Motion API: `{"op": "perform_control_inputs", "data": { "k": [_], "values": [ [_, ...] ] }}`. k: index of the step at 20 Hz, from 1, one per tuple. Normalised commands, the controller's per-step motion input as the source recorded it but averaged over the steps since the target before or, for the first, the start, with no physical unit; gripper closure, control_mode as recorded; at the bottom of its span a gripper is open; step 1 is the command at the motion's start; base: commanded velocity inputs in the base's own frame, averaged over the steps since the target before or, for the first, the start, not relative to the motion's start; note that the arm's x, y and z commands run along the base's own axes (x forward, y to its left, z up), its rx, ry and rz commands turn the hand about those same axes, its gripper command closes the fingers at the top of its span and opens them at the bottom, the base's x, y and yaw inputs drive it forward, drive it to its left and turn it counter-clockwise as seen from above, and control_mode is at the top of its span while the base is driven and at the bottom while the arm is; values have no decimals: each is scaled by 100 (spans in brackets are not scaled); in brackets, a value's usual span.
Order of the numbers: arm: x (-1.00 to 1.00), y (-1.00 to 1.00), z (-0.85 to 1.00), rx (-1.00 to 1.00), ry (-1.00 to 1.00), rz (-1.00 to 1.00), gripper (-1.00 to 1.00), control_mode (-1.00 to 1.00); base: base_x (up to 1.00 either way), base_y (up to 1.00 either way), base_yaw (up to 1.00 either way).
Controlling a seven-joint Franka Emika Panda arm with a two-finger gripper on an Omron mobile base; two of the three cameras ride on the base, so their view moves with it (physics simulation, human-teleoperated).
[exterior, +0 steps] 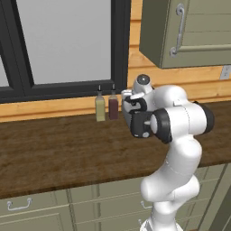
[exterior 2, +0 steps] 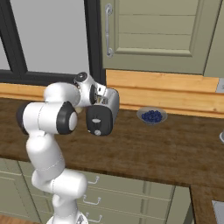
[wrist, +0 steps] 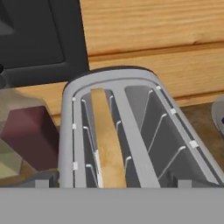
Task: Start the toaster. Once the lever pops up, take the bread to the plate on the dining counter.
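Because the gripper (wrist: 112, 181) hung just above the toaster (wrist: 127, 131) with its jaws spread wide and nothing between them, it looked placed for a reach down, either at the lever or at the slots; the lever itself could not be made out. Nearest the hand camera, the bread (wrist: 107, 144) stood on edge in the left slot, sunk between the wire guides, while the right slot held nothing. In my judgement the toasting had not been started. Left of the toaster, two small bottles (exterior: 106, 106) stood close together at the far edge of the counter (exterior: 54, 149). Farther right, a bowl of blueberries (exterior 2: 152, 116) sat well apart. Beyond ran the wooden wall strip (wrist: 153, 39), the dark window frame (exterior: 67, 88) and the green wall cabinet (exterior 2: 153, 35).
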Motion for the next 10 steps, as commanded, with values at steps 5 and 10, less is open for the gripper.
{"op": "perform_control_inputs", "data": {
  "k": [5,10],
  "values": [
    [28,0,-35,-1,-1,0,-100,-100,0,0,0],
    [3,0,-39,-3,-1,0,100,-100,0,0,0]
  ]
}}
